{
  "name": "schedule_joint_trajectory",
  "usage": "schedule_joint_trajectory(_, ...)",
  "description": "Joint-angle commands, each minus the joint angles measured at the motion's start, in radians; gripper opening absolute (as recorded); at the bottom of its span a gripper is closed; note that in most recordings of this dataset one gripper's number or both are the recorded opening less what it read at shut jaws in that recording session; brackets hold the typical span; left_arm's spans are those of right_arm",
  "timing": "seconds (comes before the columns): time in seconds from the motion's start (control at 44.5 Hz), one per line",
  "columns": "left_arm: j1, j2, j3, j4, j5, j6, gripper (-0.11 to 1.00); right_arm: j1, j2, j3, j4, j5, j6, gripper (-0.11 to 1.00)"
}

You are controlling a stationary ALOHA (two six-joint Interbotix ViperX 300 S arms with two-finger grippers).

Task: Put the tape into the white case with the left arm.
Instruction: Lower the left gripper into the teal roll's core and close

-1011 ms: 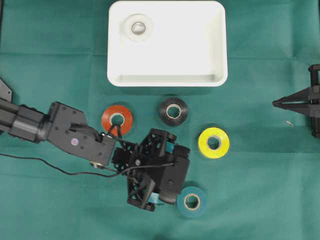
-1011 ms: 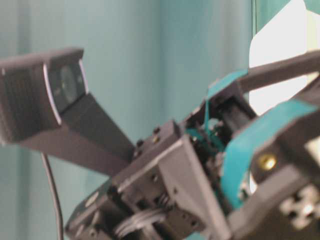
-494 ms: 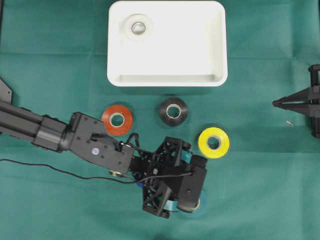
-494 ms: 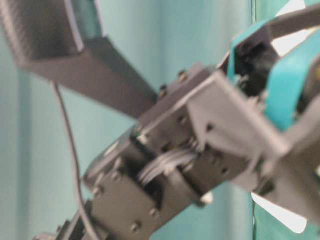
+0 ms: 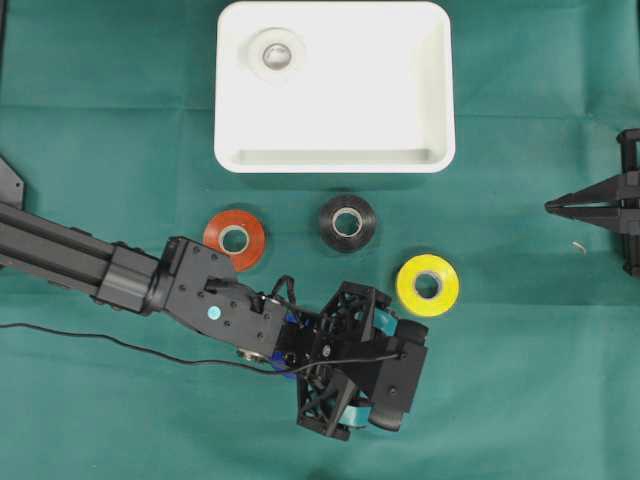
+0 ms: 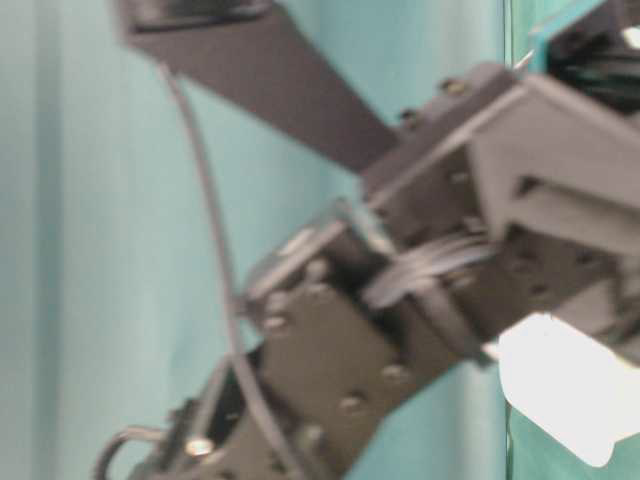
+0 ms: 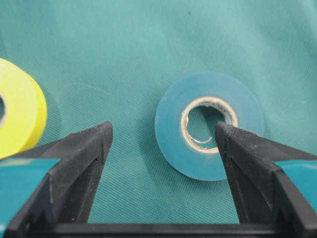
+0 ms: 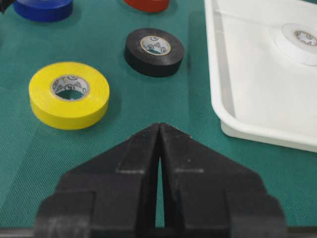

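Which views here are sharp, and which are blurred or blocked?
Overhead: evenly lit and sharp, but the left gripper covers the teal tape. Table-level: the left arm fills the frame, blurred. Left wrist: teal tape sharp, finger soft. Right wrist: yellow tape sharp, white case bright.

The white case (image 5: 335, 85) lay at the top centre of the green surface (image 5: 520, 380), with a white tape roll (image 5: 276, 55) in its upper left corner. Below the case, apart from it, lay a red tape roll (image 5: 234, 238), a black tape roll (image 5: 347, 222) and a yellow tape roll (image 5: 427, 285), each flat on the surface. The left arm (image 5: 150, 285) reached in from the left edge; its left gripper (image 5: 385, 375) sat just below the yellow roll. The right gripper (image 5: 552, 208) pointed in from the right edge, its jaws meeting at a point.
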Motion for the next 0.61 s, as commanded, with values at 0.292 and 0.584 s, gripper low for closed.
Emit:
schedule_joint_trajectory(0.292,-0.003,0.06,-0.072,0.0,-0.02,-0.023,0.84,-0.002,0.008,-0.009,0.0,-0.011,0.002,-0.09)
schedule_joint_trajectory(0.584,0.011,0.1,-0.091,0.002,-0.015,-0.02,0.84,-0.002,0.008,-0.003,0.0,-0.023,0.002,-0.09)
